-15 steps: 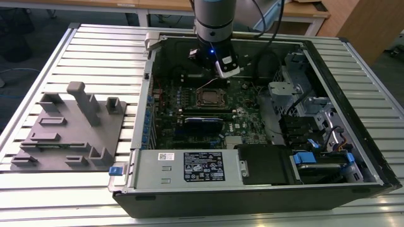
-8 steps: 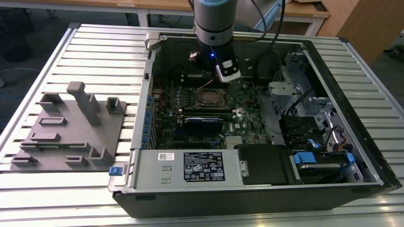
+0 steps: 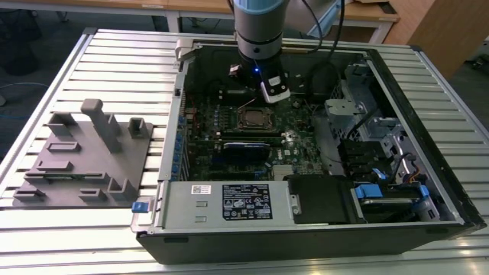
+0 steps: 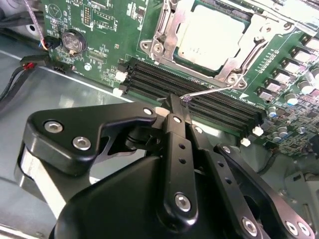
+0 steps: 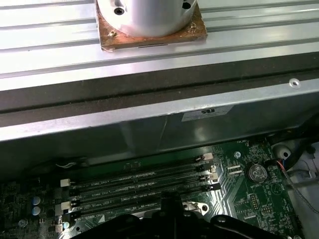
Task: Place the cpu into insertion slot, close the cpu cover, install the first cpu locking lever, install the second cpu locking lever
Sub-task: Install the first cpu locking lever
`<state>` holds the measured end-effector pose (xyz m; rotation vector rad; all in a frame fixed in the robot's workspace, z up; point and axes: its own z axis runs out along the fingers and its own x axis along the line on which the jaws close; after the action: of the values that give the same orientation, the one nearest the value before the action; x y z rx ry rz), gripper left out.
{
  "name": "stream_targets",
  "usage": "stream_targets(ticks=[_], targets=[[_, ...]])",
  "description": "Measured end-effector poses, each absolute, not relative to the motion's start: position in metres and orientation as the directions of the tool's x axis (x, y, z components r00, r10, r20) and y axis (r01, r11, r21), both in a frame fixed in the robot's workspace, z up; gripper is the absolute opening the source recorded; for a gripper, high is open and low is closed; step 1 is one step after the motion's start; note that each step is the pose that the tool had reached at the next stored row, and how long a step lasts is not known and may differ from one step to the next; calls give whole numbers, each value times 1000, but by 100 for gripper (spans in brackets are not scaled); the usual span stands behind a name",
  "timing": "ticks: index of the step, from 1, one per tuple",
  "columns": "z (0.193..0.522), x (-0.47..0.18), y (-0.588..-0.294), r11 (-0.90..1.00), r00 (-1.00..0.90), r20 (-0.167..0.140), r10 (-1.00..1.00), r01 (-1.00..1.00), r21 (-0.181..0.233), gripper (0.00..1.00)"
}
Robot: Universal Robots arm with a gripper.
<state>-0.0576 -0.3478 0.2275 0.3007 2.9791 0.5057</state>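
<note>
The cpu [image 4: 212, 32] lies flat in the insertion slot [image 3: 253, 118] on the green board, its pale face showing through the window of the cpu cover [image 4: 167, 27], which lies down over it. A thin wire locking lever [image 4: 209, 91] sticks out from the socket's corner over the memory slots. Its hooked end touches the tip of my gripper [image 4: 174, 105], whose black fingers are pressed together. In the exterior view the arm [image 3: 258, 34] reaches down into the open computer case just behind the socket. The gripper's dark tip [image 5: 169, 201] also shows in the first wrist view.
Long black memory slots [image 4: 199, 94] run between gripper and socket. A coin battery [image 4: 74, 42] sits nearby. The white-labelled power supply [image 3: 229, 201] fills the case front, drive cages [image 3: 359, 114] the exterior view's right. A grey fixture [image 3: 84, 160] stands outside the case.
</note>
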Motion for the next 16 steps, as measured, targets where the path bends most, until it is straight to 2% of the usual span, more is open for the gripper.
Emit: stream_targets(ticks=[11, 16], targets=[[217, -61, -348, 925, -974, -77, 214, 177, 338, 10], [211, -61, -348, 924, -971, -95, 218, 175, 340, 10]])
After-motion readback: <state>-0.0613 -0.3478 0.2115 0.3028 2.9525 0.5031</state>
